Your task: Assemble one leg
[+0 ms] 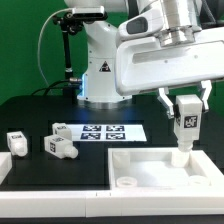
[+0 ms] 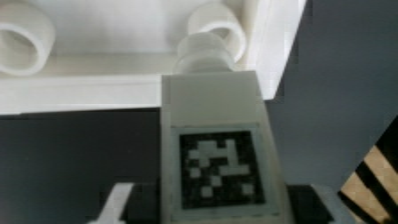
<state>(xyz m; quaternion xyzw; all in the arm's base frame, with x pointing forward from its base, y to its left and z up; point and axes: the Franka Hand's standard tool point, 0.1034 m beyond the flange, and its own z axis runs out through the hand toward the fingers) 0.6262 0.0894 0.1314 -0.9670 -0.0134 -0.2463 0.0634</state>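
Observation:
My gripper (image 1: 185,100) is shut on a leg (image 1: 185,122), a small white block with a black-and-white tag, held upright. Its lower peg end touches the far right corner of the large flat white rimmed tray-like piece (image 1: 150,160). In the wrist view the leg (image 2: 217,135) fills the middle, its tag facing the camera, and its tip meets a round socket post (image 2: 210,45) in the tray's corner; my gripper (image 2: 217,205) clamps it from both sides. Further legs lie on the table at the exterior view's left: one (image 1: 61,146) and another (image 1: 16,142).
The marker board (image 1: 100,131) lies behind the tray. The robot's white base (image 1: 100,60) stands at the back. A second round post (image 2: 22,50) shows in the tray. A white part (image 1: 3,165) sits at the exterior view's left edge.

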